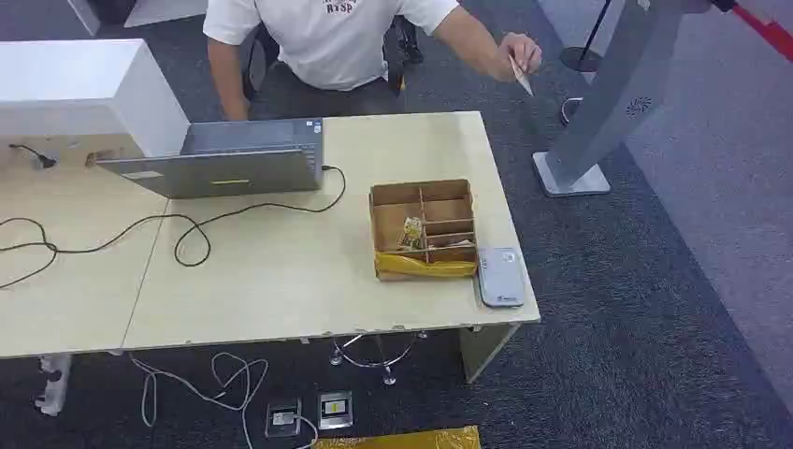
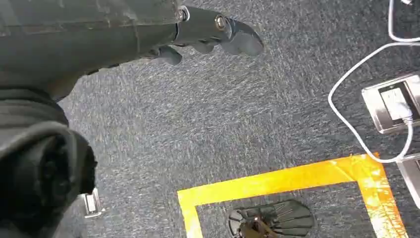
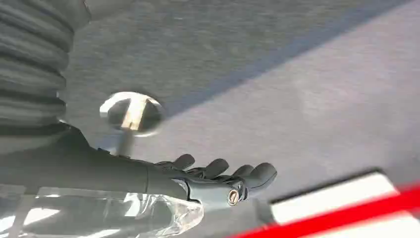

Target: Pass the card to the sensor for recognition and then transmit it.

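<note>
Grey and dark, the left hand (image 2: pixel 208 34) hangs over speckled carpet (image 2: pixel 223 124) with nothing in it, its fingers loosely extended and apart; near it on the floor lie yellow tape (image 2: pixel 277 181) marking a corner, one white cable (image 2: pixel 356 134) and a metal floor socket (image 2: pixel 393 101). The right hand (image 3: pixel 218 181) likewise holds nothing, fingers spread in a row over grey carpet, with a red-and-white strip (image 3: pixel 346 208) just beyond the fingertips. On the pale wooden desk (image 1: pixel 281 271), seen from the head view, stands one cardboard divider box (image 1: pixel 423 224) with several compartments; a small packet sits in one middle compartment and yellow material lines its near edge. Touching the box's near right corner lies one grey flat sensor (image 1: pixel 498 275), close to the desk's right edge. One open laptop (image 1: pixel 224 159) sits further back to the left, with one black cable (image 1: pixel 140 229) looping across the desk from it. A white box-shaped unit (image 1: pixel 84 94) stands at the far left. Behind the desk sits one person in a white shirt (image 1: pixel 327 42), whose outstretched hand (image 1: pixel 519 51) pinches the one card (image 1: pixel 521 75) in the air, well beyond the desk's far right corner and near a grey stand (image 1: pixel 608 103) on the floor.
</note>
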Motion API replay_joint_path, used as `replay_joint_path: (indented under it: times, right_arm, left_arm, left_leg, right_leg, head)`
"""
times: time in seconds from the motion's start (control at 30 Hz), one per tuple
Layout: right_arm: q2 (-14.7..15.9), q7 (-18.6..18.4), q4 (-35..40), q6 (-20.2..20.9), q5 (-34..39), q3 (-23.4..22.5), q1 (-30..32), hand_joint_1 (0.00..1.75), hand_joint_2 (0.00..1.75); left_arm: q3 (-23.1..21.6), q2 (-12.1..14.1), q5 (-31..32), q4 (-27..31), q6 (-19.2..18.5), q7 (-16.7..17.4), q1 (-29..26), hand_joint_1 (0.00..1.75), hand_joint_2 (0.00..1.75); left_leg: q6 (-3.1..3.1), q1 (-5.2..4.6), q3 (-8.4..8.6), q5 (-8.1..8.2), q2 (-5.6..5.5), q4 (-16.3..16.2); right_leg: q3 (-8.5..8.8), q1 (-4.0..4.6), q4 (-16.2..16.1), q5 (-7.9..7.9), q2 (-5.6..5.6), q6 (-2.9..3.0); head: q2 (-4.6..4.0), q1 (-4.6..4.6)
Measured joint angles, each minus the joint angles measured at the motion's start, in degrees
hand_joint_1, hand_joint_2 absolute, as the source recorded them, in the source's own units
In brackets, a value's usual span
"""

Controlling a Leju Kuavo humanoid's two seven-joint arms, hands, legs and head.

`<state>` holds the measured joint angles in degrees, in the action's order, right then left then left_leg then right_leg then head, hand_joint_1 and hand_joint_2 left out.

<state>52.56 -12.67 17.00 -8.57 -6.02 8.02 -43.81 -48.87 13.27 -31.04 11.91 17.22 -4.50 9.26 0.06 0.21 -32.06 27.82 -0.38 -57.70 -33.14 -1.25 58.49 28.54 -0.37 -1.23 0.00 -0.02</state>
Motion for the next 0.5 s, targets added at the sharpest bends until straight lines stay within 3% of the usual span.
replay_joint_path:
  times: [0.2, 0.23, 0.27, 0.3, 0.5]
  right_arm:
    - [0.05, 0.01, 0.05, 0.0, -0.17, 0.0, -0.33, 0.0, 1.75]
    - [0.38, 3.32, 0.7, 0.44, -2.83, 0.0, -5.64, 0.0, 1.75]
    - [-0.04, 9.15, 2.12, 0.37, -7.17, 0.28, -13.75, 0.0, 1.75]
    - [-0.43, 12.01, 2.6, 0.37, -8.31, 0.55, -17.37, 0.0, 1.75]
    - [-4.46, 21.61, 4.72, 0.59, -11.59, 3.96, -27.64, 0.0, 1.75]
  left_arm:
    - [0.0, 0.0, 0.0, 0.0, 0.05, 0.0, 0.0, 0.0, 0.0]
    - [0.0, 0.0, 0.0, 0.0, 0.64, -0.27, 0.1, 0.0, 0.0]
    - [0.0, -0.11, 0.09, 0.0, 1.47, -1.25, 0.18, 0.0, 0.0]
    - [0.0, -0.11, 0.37, 0.0, 1.64, -1.93, 0.33, 0.0, 0.0]
    - [0.0, -0.22, 1.44, 0.0, 1.75, -4.73, 0.46, 0.0, 0.0]
  left_leg:
    - [0.0, 0.0, -0.01, 0.0, 0.0, 0.0]
    - [0.0, 0.01, 0.03, 0.0, 0.06, 0.0]
    - [0.03, 0.02, -0.13, -0.07, -0.12, 0.0]
    - [0.03, 0.01, -0.15, -0.08, -0.12, 0.01]
    - [0.02, 0.08, -0.1, -0.11, -0.14, 0.01]
  right_leg:
    - [0.01, 0.0, 0.0, 0.0, 0.01, 0.0]
    - [0.0, 0.01, 0.02, 0.0, 0.09, 0.0]
    - [-0.01, 0.02, 0.05, 0.0, -0.17, 0.0]
    - [0.01, 0.02, 0.06, 0.0, -0.19, 0.0]
    - [0.0, 0.1, 0.07, -0.01, -0.19, 0.0]
  head:
    - [0.0, 0.0]
    - [0.0, 0.04]
    - [0.0, -0.02]
    - [0.0, -0.02]
    - [0.0, 0.04]
